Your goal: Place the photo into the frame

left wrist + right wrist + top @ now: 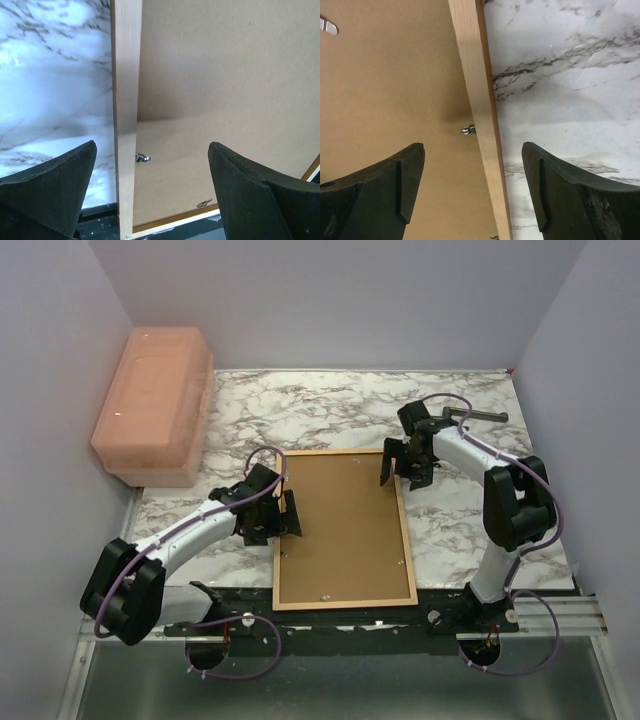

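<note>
The orange-brown wooden frame (345, 602) lies flat in the middle of the table, with a plain brown backing board (340, 525) filling it. The photo is hidden. My left gripper (288, 515) is open and straddles the frame's left rail (125, 125), one finger over the marble and the other over the board (225, 75). My right gripper (403, 478) is also open and straddles the right rail (480, 100) near the far corner. Both grippers (152, 144) (472, 145) hold nothing. Small metal clips (142, 158) (468, 130) stick out from the rails over the board.
A salmon plastic box (155, 405) stands at the back left of the marble table (330, 410). A dark metal tool (480, 415) lies at the back right behind the right arm. Walls close in on three sides.
</note>
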